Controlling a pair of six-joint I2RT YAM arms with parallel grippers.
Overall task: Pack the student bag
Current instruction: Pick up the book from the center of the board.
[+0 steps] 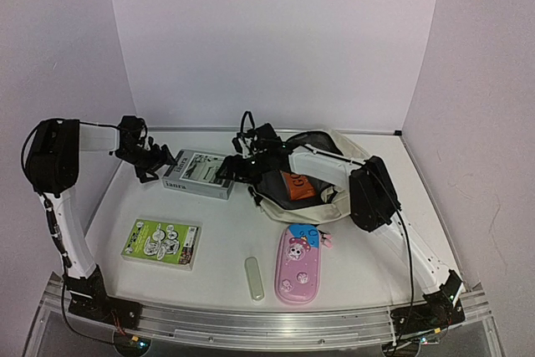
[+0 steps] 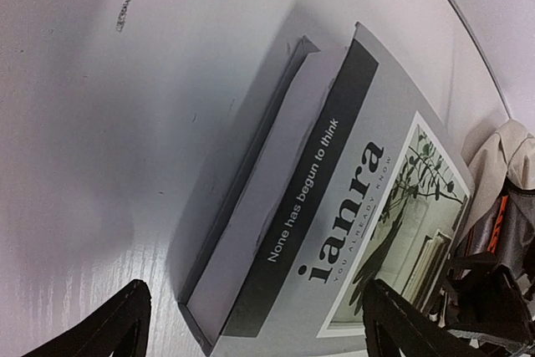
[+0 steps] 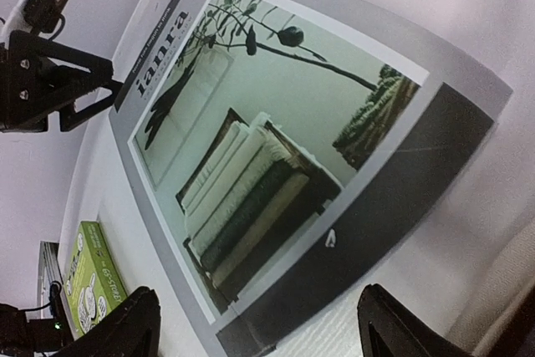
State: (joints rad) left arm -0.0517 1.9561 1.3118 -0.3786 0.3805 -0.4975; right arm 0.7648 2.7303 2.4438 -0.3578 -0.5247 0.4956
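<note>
The cream student bag (image 1: pixel 334 156) lies open at the table's back middle, grey lining and an orange item (image 1: pixel 298 186) showing inside. A grey book titled "ianra" (image 1: pixel 197 174) lies flat to the bag's left; it fills the left wrist view (image 2: pixel 334 232) and the right wrist view (image 3: pixel 276 148). My left gripper (image 1: pixel 156 165) is open at the book's left end, its fingers (image 2: pixel 109 328) astride the corner. My right gripper (image 1: pixel 232 170) is open at the book's right end, fingers (image 3: pixel 393 328) on either side of its edge. Neither holds anything.
A green illustrated book (image 1: pixel 160 242) lies at the front left. A pale green tube (image 1: pixel 254 278) and a pink cartoon pencil case (image 1: pixel 298 263) lie at the front middle. White walls enclose the table on three sides.
</note>
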